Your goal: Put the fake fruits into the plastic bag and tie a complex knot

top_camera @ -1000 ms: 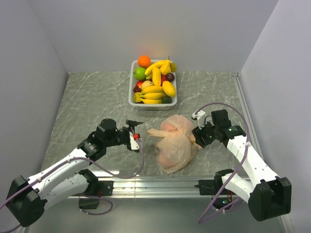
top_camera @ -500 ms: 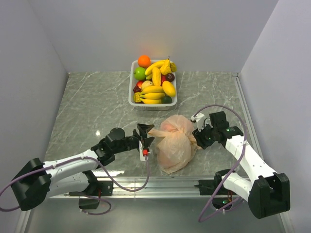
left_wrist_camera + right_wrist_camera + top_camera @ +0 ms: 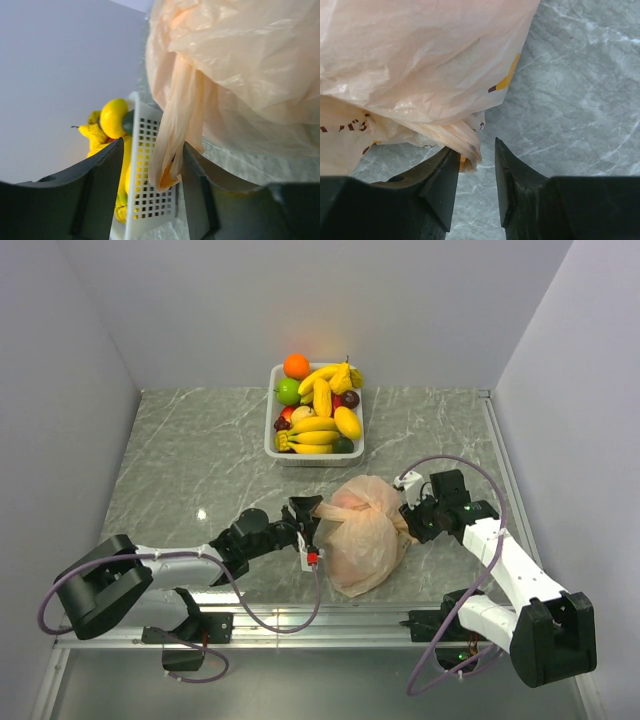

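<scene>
The peach plastic bag point(image 3: 365, 535) lies bulging on the table in front of the tray, with a reddish fruit showing through it. A flat handle end sticks out on each side. I cannot make out the knot lump. My left gripper point(image 3: 306, 514) is open, and the left handle end point(image 3: 170, 155) hangs between its jaws, touching neither clearly. My right gripper point(image 3: 409, 522) is open at the bag's right side. The right handle end point(image 3: 466, 144) lies between its jaws, against the left finger point(image 3: 442, 185). More fake fruits point(image 3: 318, 405) fill the white tray point(image 3: 270, 440).
The tray stands at the back centre; its perforated wall point(image 3: 150, 195) and yellow bananas point(image 3: 112, 117) show just behind the left gripper. Grey walls close in left, right and back. A metal rail point(image 3: 320, 618) runs along the near edge.
My left arm has stretched a little right, bringing its open gripper from just left of the bag around the left handle end. The right gripper has barely moved.
</scene>
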Robot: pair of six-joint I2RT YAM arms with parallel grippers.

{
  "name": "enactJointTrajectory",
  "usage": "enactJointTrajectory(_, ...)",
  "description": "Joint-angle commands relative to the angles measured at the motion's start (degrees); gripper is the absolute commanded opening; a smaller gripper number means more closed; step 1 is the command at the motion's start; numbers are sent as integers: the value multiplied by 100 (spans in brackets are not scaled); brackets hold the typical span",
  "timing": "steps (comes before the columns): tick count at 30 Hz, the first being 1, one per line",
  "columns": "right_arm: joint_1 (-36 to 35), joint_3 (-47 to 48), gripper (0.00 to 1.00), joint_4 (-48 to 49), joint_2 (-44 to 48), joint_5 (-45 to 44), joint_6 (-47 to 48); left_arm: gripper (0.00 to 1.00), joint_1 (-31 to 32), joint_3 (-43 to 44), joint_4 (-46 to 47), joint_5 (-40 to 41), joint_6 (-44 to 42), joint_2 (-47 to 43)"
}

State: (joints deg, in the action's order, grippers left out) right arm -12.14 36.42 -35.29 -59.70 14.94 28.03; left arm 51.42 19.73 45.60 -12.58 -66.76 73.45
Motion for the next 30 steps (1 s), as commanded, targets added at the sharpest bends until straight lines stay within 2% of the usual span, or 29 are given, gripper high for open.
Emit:
enactJointTrajectory(1,-34,75,39,321,-41,-140,-114,53,35,31,1046,98,-118,134)
enactJointTrajectory(4,-51,110,35,373,-50,-114,-175,42,70,57,1293,133,-144,319)
enactJointTrajectory(11,-34,181,31,514,11,131,-298,42,96,198,1433,45,-293,766)
enactJointTrajectory(15,-43,128,29,558,-24,185,-281,39,132,426,1548,387,-276,1162)
enactJointTrajectory(16,-51,111,27,576,-41,159,-272,39,132,462,1583,457,-259,1215)
enactJointTrajectory(17,-43,102,20,619,-59,19,-272,38,132,497,1592,528,-232,1303)
enactJointTrajectory(18,-43,102,17,646,-85,-60,-281,25,132,541,1548,581,-215,1330)
enactJointTrajectory(19,-43,102,13,663,-103,-157,-289,19,132,567,1487,720,-180,1330)
enactJointTrajectory(20,-43,93,4,733,-94,-384,-298,13,132,594,1391,783,-75,1278)
enactJointTrajectory(21,-43,93,0,769,-51,-473,-307,0,132,637,1120,888,-13,1242)
enactJointTrajectory(25,-43,75,0,787,108,-948,-325,0,97,699,267,1240,295,900)
enactJointTrajectory(30,19,23,0,602,458,-1458,-88,0,-141,472,-893,1644,559,-31)
